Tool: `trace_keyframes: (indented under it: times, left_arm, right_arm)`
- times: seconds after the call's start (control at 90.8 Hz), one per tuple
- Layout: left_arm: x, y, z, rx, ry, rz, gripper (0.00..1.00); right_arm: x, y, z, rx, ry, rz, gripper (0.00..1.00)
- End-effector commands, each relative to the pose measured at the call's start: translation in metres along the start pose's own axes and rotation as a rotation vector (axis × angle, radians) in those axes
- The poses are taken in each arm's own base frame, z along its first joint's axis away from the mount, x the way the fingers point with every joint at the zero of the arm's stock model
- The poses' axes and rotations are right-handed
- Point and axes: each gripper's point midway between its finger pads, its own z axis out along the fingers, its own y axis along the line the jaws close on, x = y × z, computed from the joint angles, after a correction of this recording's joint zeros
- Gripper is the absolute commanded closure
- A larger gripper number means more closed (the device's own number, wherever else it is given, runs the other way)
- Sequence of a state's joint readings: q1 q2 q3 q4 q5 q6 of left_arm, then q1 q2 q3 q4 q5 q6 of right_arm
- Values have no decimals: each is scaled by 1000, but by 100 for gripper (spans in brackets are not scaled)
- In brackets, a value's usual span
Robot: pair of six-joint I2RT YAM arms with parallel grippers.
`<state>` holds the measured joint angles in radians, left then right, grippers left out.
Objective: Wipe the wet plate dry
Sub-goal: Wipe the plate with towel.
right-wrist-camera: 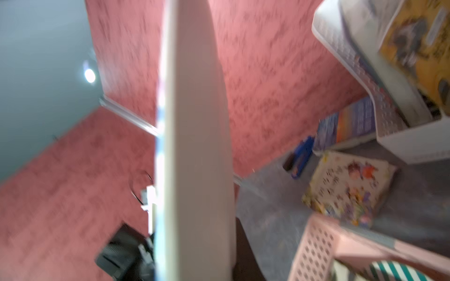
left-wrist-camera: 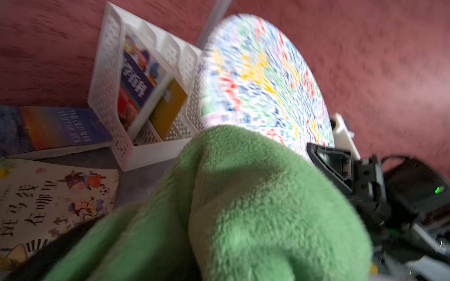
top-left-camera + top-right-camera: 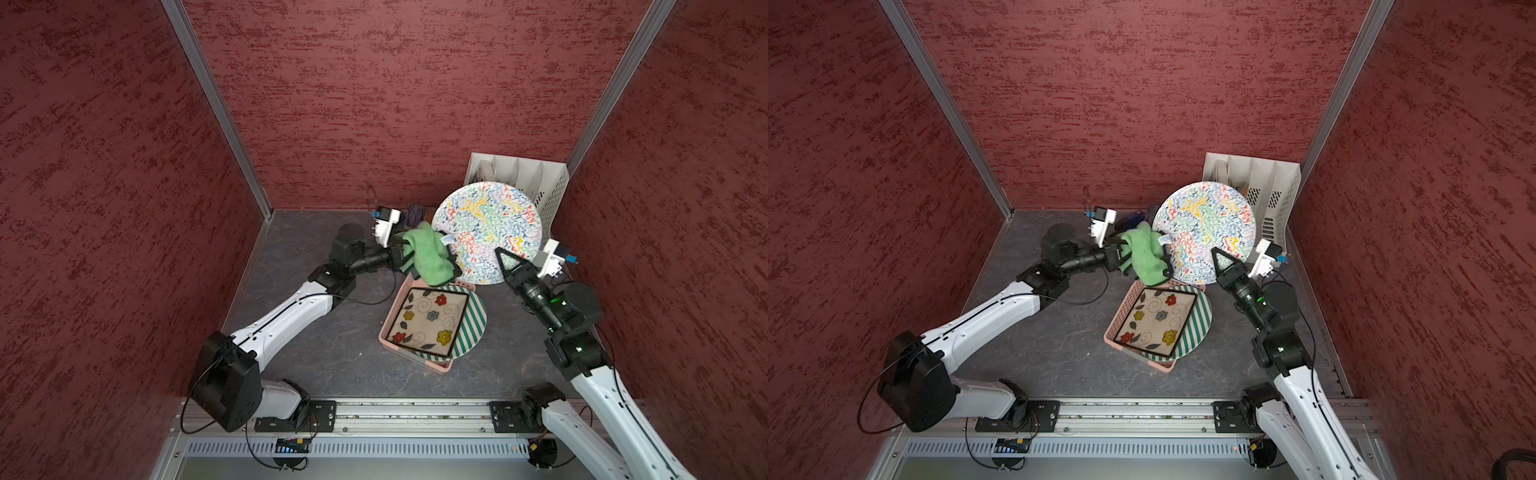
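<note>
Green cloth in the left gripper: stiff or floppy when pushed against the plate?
Probably floppy: the green cloth drapes in soft folds over the left gripper. Its fleecy pile in the left wrist view suggests it is light and grips rather than slides. It likely bunches when pressed on the colourful plate.

Bare desk (image 3: 316,345) lies open from 6 to 9 o'clock of the pink basket (image 3: 387,324). Toward 1 o'clock, the raised plate (image 3: 486,228), white file rack (image 3: 548,195) and books (image 2: 56,129) block passage.
</note>
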<state>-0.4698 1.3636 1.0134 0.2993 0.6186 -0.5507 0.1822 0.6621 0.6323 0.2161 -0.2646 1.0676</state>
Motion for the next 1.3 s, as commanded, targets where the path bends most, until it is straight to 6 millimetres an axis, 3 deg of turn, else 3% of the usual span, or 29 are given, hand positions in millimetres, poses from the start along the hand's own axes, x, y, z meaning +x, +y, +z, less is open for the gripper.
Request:
trace_keyframes:
  times: [0.0, 0.11, 0.308, 0.452, 0.562, 0.661, 0.749, 0.815, 0.903, 1.003, 1.069, 1.124, 1.179, 1.289]
  left_arm:
    - [-52, -61, -32, 292, -135, -44, 100]
    - [-68, -76, -42, 423, -167, -103, 100]
    - [-94, -120, -52, 693, -208, -168, 100]
    - [-100, -134, -37, 737, -185, -183, 100]
    - [-101, -145, -31, 763, -174, -171, 100]
    - [-98, -165, -28, 828, -148, -181, 100]
    - [-90, -186, -21, 886, -121, -197, 100]
    - [-76, -200, -11, 918, -98, -215, 100]
    - [-48, -216, 7, 943, -32, -237, 100]
    - [-28, -208, 13, 936, -13, -265, 100]
    - [-32, -190, 9, 895, -46, -295, 100]
    - [-42, -183, -1, 874, -81, -287, 100]
    - [-54, -183, -13, 871, -110, -263, 100]
    - [-82, -189, -28, 860, -149, -197, 100]
  right_arm:
    - [-26, 113, -21, -461, 3, 37, 100]
    - [-15, 135, -31, -651, 93, 91, 100]
    - [6, 111, -20, -607, 190, 161, 100]
    - [22, 124, -28, -679, 267, 140, 100]
    - [33, 118, -26, -648, 292, 147, 100]
    - [46, 117, -22, -637, 314, 146, 100]
    - [57, 128, -15, -672, 345, 149, 100]
    - [61, 140, -6, -704, 361, 154, 100]
    - [49, 155, 9, -737, 331, 171, 100]
    - [16, 155, 29, -684, 235, 189, 100]
    - [-11, 134, 39, -596, 148, 209, 100]
    - [-22, 121, 40, -564, 128, 212, 100]
    - [-13, 123, 36, -589, 174, 188, 100]
    - [43, 127, 22, -640, 331, 148, 100]
